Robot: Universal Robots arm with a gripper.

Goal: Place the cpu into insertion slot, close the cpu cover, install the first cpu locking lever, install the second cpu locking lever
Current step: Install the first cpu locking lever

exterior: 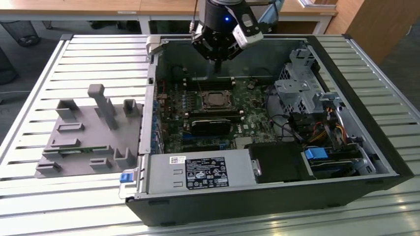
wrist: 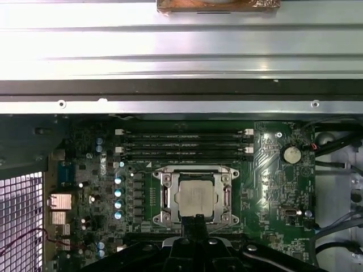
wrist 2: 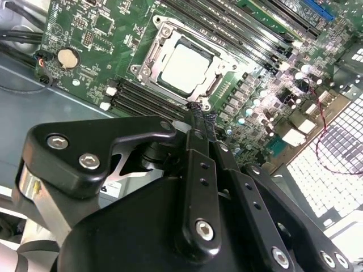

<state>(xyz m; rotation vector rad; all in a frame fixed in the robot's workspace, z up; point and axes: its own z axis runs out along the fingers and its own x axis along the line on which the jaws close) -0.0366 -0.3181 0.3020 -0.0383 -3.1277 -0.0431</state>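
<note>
Fingertips [wrist 2: 198,122] meet near the cpu [wrist 2: 184,67] in the second wrist view

In the first wrist view the gripper [wrist: 195,221] hides the slot's [wrist: 163,197] nearest edge. In the exterior view the arm [exterior: 223,12] above the slot runs off the picture — and the cpu [exterior: 213,100] is too small to judge.
</note>
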